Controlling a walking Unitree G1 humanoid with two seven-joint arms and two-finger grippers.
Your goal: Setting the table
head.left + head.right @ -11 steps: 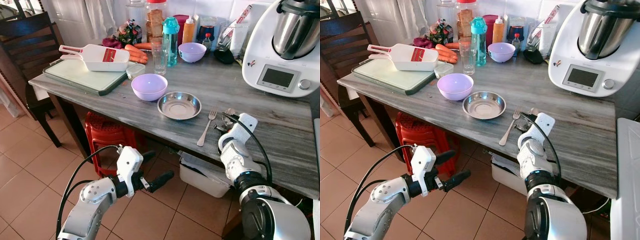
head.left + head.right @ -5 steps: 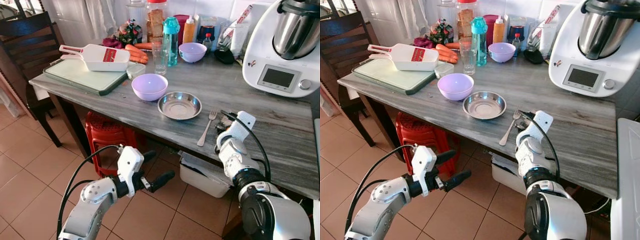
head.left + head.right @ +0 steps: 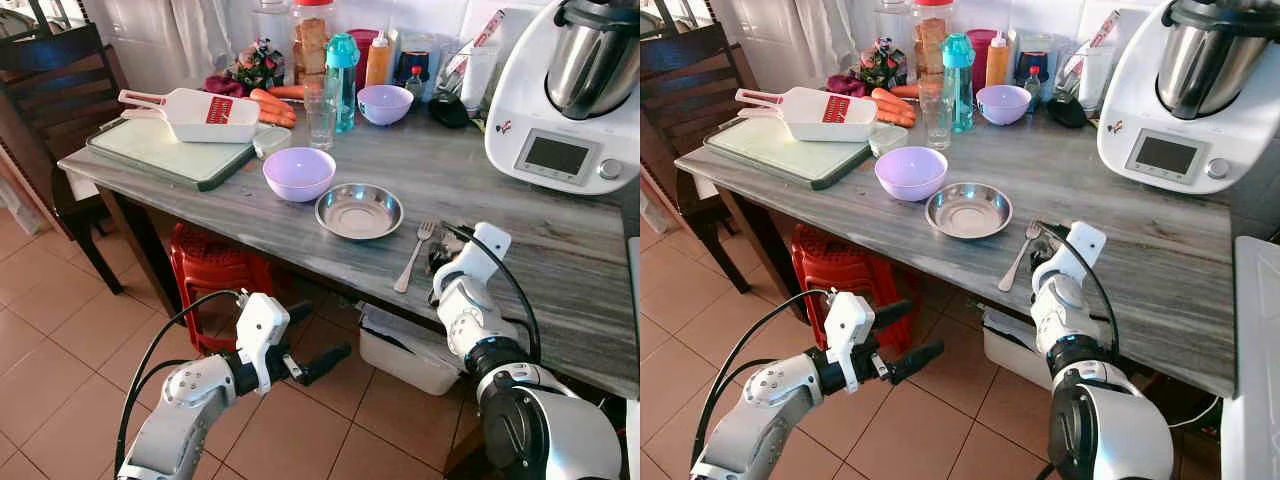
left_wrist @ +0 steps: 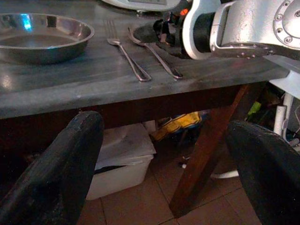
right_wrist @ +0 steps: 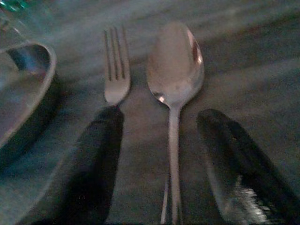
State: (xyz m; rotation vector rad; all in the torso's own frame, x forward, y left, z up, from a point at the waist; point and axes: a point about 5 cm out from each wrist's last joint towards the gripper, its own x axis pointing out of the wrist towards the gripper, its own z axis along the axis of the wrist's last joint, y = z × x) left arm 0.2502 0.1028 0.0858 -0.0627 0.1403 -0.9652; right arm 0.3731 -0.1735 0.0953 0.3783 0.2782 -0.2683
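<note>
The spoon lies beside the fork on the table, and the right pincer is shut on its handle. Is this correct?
Not quite. The spoon does lie beside the fork on the table, but the right pincer is open: in the right wrist view its two black fingers stand apart on either side of the handle, without touching it.

A grey wood-grain tabletop (image 3: 480,190) carries a steel dish (image 3: 359,211) near its front edge, with a fork (image 3: 413,255) at the dish's 3 o'clock and a spoon (image 5: 174,84) just beside the fork. A lilac bowl (image 3: 298,173) sits at the dish's 10 o'clock, a green cutting board (image 3: 165,152) farther at 9 o'clock, and a white kitchen machine (image 3: 570,95) at 2 o'clock. Bottles, a glass and carrots line the back.
</note>
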